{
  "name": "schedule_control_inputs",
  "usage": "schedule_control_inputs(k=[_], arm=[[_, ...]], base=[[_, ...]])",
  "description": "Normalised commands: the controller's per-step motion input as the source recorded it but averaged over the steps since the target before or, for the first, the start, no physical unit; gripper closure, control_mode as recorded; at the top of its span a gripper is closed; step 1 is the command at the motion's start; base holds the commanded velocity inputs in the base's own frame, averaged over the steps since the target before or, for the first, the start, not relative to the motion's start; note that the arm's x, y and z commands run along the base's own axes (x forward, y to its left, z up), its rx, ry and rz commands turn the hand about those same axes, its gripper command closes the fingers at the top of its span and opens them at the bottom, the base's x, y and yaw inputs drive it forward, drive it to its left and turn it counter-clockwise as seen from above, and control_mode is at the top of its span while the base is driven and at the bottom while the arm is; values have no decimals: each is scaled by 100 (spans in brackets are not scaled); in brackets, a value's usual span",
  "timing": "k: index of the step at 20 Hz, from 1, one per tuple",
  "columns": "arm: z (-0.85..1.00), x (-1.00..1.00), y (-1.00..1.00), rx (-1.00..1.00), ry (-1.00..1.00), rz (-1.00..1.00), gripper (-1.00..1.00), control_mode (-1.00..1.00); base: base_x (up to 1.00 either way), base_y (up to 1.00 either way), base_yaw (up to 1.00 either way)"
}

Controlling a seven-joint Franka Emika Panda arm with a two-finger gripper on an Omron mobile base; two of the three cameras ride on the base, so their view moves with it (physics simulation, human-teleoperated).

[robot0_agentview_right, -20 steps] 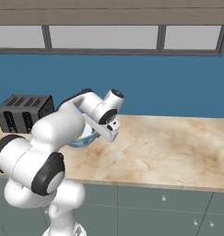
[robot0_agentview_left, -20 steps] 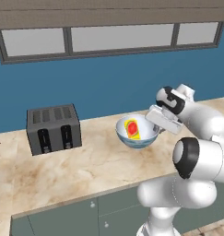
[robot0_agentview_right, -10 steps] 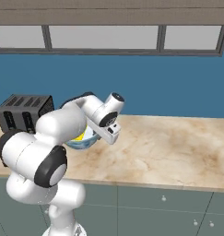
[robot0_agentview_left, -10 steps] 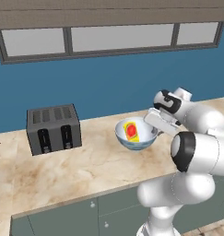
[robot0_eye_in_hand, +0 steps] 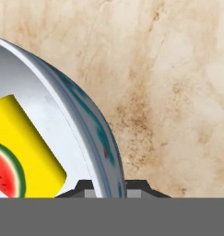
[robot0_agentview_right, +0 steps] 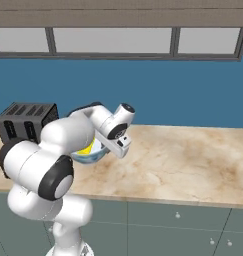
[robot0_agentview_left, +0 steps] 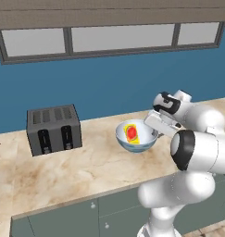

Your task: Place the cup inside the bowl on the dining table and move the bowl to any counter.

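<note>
The bowl (robot0_agentview_left: pixel 136 137) is seen on the worktop (robot0_agentview_left: pixel 86 171), right of the toaster (robot0_agentview_left: pixel 53 129), w/ the cup (robot0_agentview_left: pixel 131 132) lying inside. The bowl's rim is pinched by the fingers (robot0_eye_in_hand: pixel 136 188), clenched either side of it.

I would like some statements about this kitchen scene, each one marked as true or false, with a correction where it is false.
1. The cup lies inside the bowl. True.
2. The gripper is wide open, away from the bowl. False: its fingertips are closed on the bowl's rim, one on each side of the wall.
3. The toaster stands on the counter, to the left of the bowl in the left base view. True.
4. The cup is plain blue. False: it is yellow with a watermelon picture.
5. The bowl is on the floor. False: it is at the counter, over the marbled top, held by the gripper.
</note>
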Motion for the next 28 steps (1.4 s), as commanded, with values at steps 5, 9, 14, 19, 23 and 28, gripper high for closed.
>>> schedule_control_inputs(k=[5, 9, 14, 19, 23, 28], arm=[[-29, 6, 0, 0, 0, 0, 100, -100], [-22, 5, 0, 0, 0, 0, 100, -100], [-21, 4, 0, 0, 0, 0, 100, -100], [-20, 2, 0, 0, 0, 0, 100, -100], [-2, 0, 0, 0, 0, 0, 100, -100], [0, 0, 0, 0, 0, 0, 100, -100]], base=[[0, 0, 0], [0, 0, 0], [0, 0, 0], [0, 0, 0], [0, 0, 0], [0, 0, 0]])
